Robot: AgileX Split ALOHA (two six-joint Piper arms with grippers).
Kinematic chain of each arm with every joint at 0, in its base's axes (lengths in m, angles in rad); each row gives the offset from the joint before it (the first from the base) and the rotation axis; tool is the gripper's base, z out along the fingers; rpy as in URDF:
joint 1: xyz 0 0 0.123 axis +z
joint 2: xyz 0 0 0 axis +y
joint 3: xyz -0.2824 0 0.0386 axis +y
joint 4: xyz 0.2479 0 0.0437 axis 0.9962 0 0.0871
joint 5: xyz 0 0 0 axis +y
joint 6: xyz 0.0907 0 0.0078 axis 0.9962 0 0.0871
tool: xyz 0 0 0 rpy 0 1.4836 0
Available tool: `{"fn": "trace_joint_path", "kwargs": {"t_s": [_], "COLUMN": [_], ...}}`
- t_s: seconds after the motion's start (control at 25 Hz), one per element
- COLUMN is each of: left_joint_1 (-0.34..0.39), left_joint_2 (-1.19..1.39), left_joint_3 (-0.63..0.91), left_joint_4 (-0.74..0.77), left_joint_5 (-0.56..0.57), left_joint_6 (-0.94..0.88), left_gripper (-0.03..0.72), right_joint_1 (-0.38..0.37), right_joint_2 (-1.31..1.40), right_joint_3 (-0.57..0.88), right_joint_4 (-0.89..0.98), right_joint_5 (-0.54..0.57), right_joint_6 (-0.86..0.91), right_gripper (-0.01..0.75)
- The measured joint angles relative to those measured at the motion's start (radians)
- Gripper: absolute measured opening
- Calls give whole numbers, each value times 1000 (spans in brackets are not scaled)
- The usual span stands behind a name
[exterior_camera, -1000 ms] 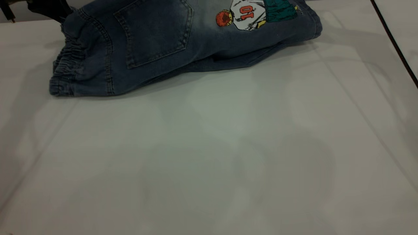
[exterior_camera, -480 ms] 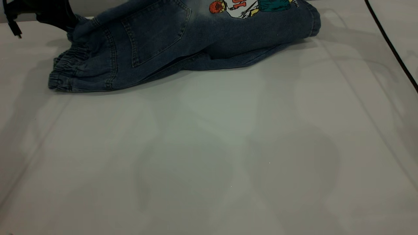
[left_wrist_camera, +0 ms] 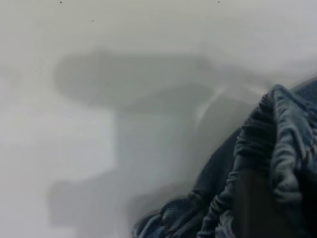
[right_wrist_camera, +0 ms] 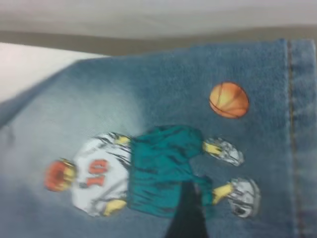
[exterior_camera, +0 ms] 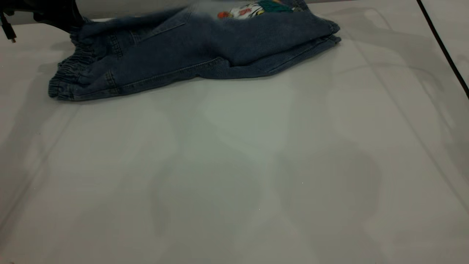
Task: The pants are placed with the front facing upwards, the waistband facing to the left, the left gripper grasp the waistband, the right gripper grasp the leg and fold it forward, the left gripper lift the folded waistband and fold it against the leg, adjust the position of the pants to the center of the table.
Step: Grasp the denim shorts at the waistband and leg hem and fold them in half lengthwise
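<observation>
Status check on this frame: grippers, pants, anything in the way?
Left gripper at waistband, grip unclear. Right gripper over cartoon print. Pants folded lengthwise, far table edge. No obstructions.

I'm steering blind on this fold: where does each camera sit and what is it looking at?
Exterior: looks across the table from the robot's side; folded pants at far edge, left gripper at waistband.
Left wrist: close over the waistband; dark finger.
Right wrist: over the cartoon print; right gripper's finger.
Shared: print.

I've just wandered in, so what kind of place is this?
Probably a robot test bench for folding clothes: a bare white table, small denim shorts on it, and a black end effector at their elastic waistband.
</observation>
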Motion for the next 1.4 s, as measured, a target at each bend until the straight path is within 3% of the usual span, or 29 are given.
{"fn": "trace_joint_path", "kwargs": {"t_s": [0.28,0.48,0.84,1.0,1.24,1.4], "left_joint_1": [0,0,5,5,5,12], "left_joint_2": [0,-6,-102,-161,-146,-142], "left_joint_3": [0,0,-10,-11,-6,-6], "left_joint_4": [-4,-9,27,51,105,175], "left_joint_5": [1,-37,135,271,493,553], "left_joint_6": [-1,-18,-39,-39,-39,-52], "left_gripper": [404,489,507,507,507,507], "right_joint_1": [1,1,36,31,28,28], "right_joint_2": [-2,-2,-2,-2,-2,-3], "right_joint_3": [-95,-93,-93,-96,-168,-234], "right_joint_4": [1,-29,-137,-140,-190,-240], "right_joint_5": [126,216,268,304,384,385], "right_joint_6": [77,96,113,118,159,216], "right_gripper": [571,571,572,572,572,572]}}
